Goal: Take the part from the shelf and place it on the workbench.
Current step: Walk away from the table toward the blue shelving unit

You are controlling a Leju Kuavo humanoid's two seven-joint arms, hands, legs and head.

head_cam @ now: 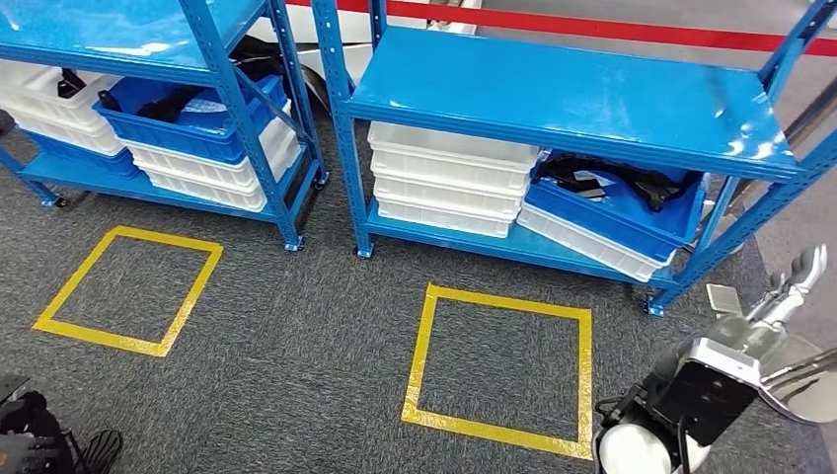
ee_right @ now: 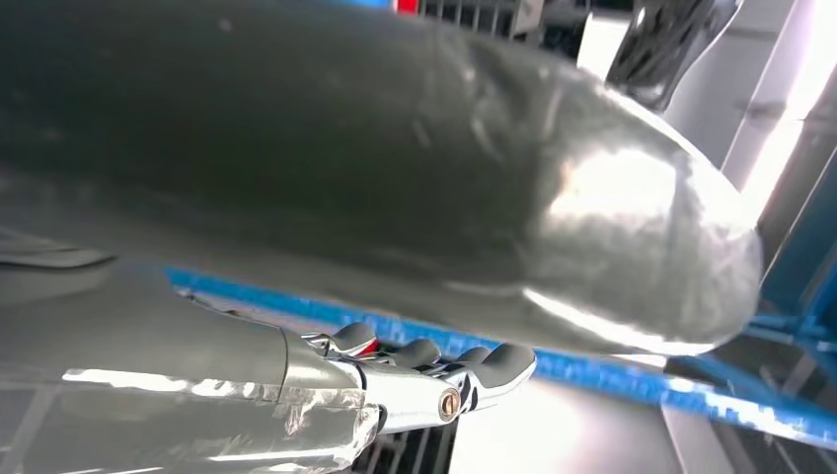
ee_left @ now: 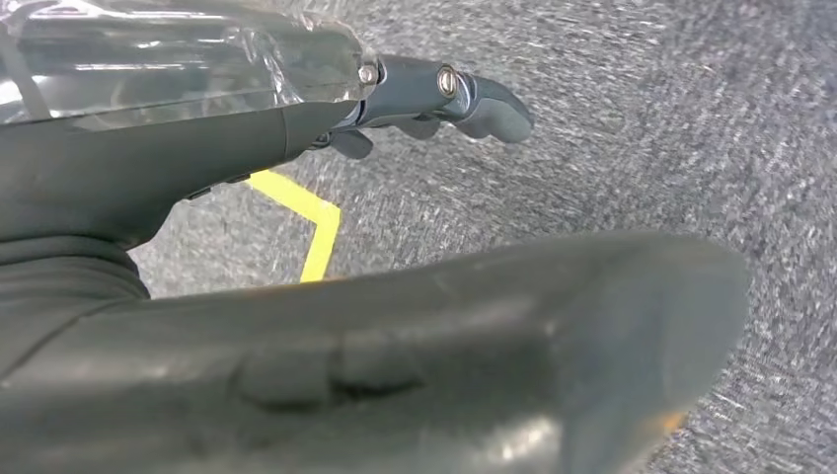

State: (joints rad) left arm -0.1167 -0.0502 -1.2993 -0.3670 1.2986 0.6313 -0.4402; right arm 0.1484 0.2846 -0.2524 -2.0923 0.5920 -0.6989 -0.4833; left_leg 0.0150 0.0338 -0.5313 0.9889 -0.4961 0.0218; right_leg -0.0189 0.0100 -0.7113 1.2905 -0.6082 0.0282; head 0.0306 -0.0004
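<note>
Fingers of the right hand (head_cam: 798, 279) stretch out with nothing in them, raised at the near right just short of the right shelf (head_cam: 572, 94); the left hand (ee_left: 434, 99) hangs above grey carpet (head_cam: 296, 346) near a strip of yellow tape, its fingers nearly straight and also holding nothing. Two yellow floor squares (head_cam: 498, 360) lie on the near carpet. Farther off, black parts (head_cam: 612, 183) rest in a tilted blue bin (head_cam: 607, 217) on the right shelf's lower level, beside stacked white bins (head_cam: 449, 178).
</note>
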